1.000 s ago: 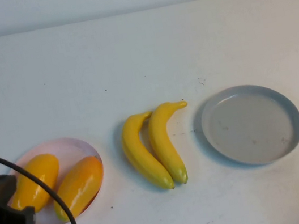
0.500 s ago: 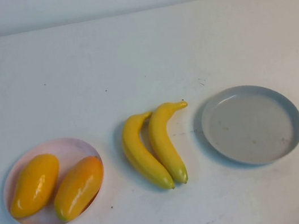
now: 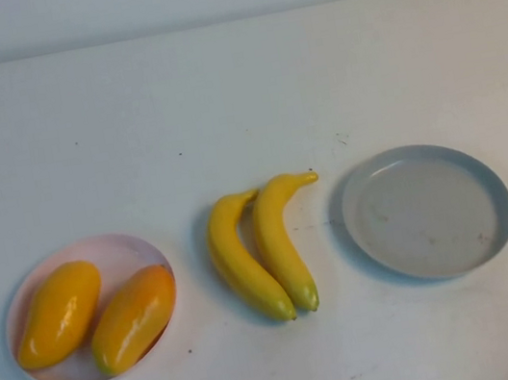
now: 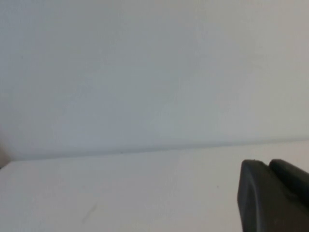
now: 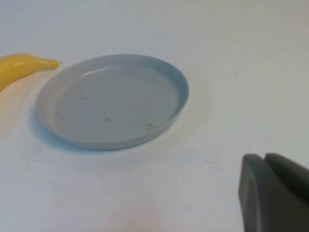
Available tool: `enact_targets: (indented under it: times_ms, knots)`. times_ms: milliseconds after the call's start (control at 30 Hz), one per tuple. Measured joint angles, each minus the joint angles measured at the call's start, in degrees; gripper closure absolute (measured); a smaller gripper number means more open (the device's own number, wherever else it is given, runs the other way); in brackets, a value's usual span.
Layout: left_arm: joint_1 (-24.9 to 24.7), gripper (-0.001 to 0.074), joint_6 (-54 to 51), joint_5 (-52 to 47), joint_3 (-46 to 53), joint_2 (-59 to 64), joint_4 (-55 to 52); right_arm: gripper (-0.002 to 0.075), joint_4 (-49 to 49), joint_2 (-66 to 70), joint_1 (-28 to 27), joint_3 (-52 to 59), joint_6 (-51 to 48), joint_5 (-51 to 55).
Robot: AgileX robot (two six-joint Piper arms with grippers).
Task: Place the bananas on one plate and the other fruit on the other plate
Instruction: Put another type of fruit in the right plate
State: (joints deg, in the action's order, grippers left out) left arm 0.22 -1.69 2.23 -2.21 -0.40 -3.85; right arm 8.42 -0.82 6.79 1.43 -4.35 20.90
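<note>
On the white table (image 3: 238,95) the pale pink plate (image 3: 123,250) sat at the near left, and the two orange-yellow mango-like fruits lay on it side by side, each tilted with its far end leaning right; the left fruit (image 3: 58,313) and the right fruit (image 3: 133,317) looked to be touching or nearly so along their long sides, and the right one reached out to the plate's right rim. The two bananas lay on the bare table between the plates, near the middle; the left banana (image 3: 242,262) and the right banana (image 3: 280,242) were pressed close together, their greenish tips pointing toward the near side and their stems toward the far side, the right one's stem curling right toward the grey plate (image 3: 499,198). That grey plate sat at the right, apart from the bananas by a narrow strip of table, with only a few dark specks on its floor; the right wrist view showed the same plate and the tip of one banana just beside its rim.

Neither arm appeared in the high view. The left gripper (image 4: 273,195) showed only as a dark edge in its own wrist view, facing bare table and a pale wall; its fingers were pressed together. The right gripper (image 5: 273,195) showed likewise as a dark edge, on the table side near the grey plate and apart from it; its fingers were pressed together too, with nothing between them.
</note>
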Motion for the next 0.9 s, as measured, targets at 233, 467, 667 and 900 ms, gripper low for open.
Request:
enact_targets:
  times_ms: [233,467,667,900]
  knots:
    - [0.14,0.0733,2.51,-1.61,3.57,-0.23,0.86,0.0741,0.0,0.0,0.0,0.0,0.0,0.0]
    - [0.14,0.0733,2.83,-12.3,3.57,-0.23,0.86,0.0741,0.0,0.0,0.0,0.0,0.0,0.0]
    - [-0.57,0.0733,3.39,-18.9,3.7,-0.23,0.86,0.0741,0.0,0.0,0.0,0.0,0.0,0.0]
    - [-5.89,0.0733,3.31,-21.45,3.7,-0.23,0.31,0.0741,0.0,0.0,0.0,0.0,0.0,0.0]
